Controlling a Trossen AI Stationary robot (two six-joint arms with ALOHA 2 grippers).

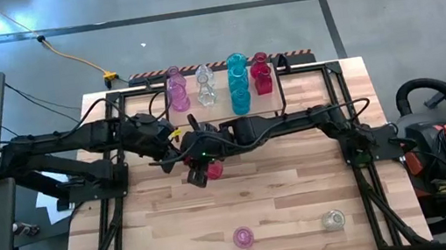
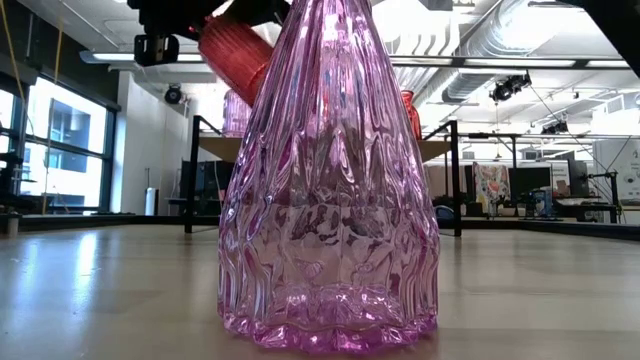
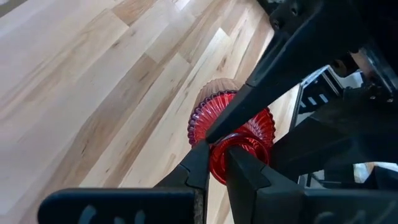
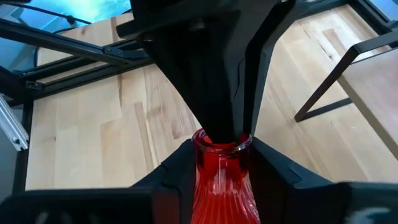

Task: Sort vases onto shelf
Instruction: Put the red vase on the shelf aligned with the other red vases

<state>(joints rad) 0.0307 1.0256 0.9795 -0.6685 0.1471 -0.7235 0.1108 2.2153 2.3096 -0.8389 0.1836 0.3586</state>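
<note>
A red ribbed vase (image 1: 205, 173) hangs tilted above the table's middle, seen high up in the low view (image 2: 235, 55). Both grippers meet at it: my left gripper (image 3: 219, 171), reaching in from the table's left, is shut on its mouth. My right gripper (image 4: 221, 177), reaching in from the right, has a finger on each side of its neck. The shelf (image 1: 306, 86) stands at the far edge and carries pink (image 1: 175, 89), clear (image 1: 206, 86), teal (image 1: 239, 83) and red (image 1: 261, 73) vases, standing upright on their bases. My left gripper pinches the red vase's mouth rim (image 3: 231, 144) at the fingers' free ends, slanting down from the table's left. One finger seems to reach into the mouth (image 4: 219, 138). The vase hangs tilted, clear of the table. My right gripper has its two fingers (image 4: 180, 171) against opposite sides of the vase's neck (image 4: 221, 165), just below the rim, slanting down from the table's right. The body is visible below the fingers.
A pink vase (image 1: 242, 237) and a clear vase (image 1: 333, 219) stand on the wooden table (image 1: 284, 178) near its front edge. The pink one fills the low view (image 2: 330, 200). Black frame rails (image 1: 113, 230) run along both table sides.
</note>
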